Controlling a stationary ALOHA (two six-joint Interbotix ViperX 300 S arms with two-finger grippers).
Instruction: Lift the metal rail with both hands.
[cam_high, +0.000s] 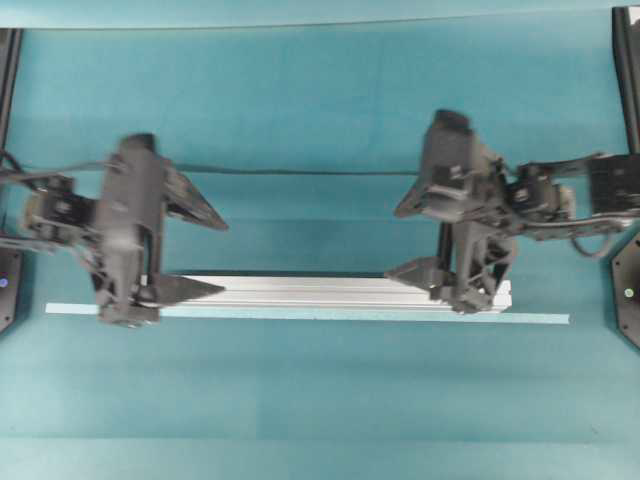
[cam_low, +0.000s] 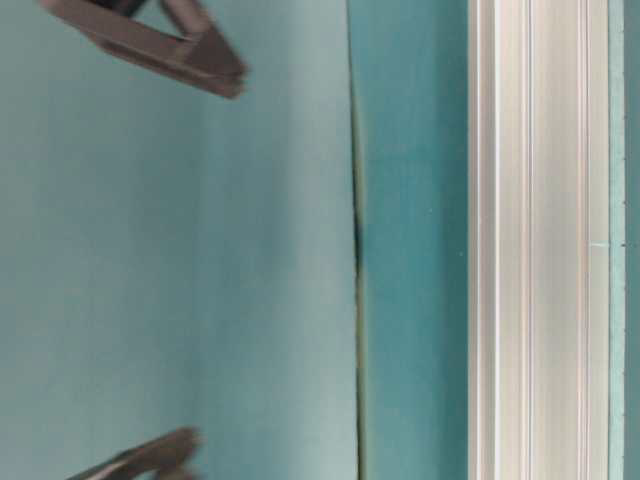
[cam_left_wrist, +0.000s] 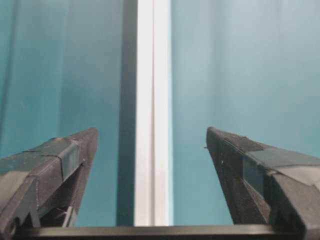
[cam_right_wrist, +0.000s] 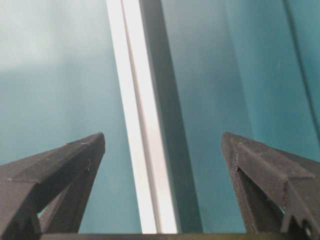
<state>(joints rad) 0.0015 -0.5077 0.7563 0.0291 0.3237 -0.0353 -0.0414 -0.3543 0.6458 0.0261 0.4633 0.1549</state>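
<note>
The metal rail (cam_high: 330, 292) is a long grooved silver bar that lies flat on the teal table, running left to right. My left gripper (cam_high: 222, 258) hovers over its left end, open wide; in the left wrist view the rail (cam_left_wrist: 153, 100) runs between the spread fingers of the left gripper (cam_left_wrist: 152, 132), untouched. My right gripper (cam_high: 393, 241) hangs over the right end, also open wide. In the right wrist view the rail (cam_right_wrist: 137, 125) passes below the right gripper (cam_right_wrist: 163, 135), nearer its left finger. The table-level view shows the rail (cam_low: 535, 240) close up.
A thin pale tape strip (cam_high: 300, 316) lies along the rail's near side and extends past both ends. A dark seam (cam_high: 300, 172) crosses the table behind the grippers. Black arm bases (cam_high: 628, 290) stand at the left and right edges.
</note>
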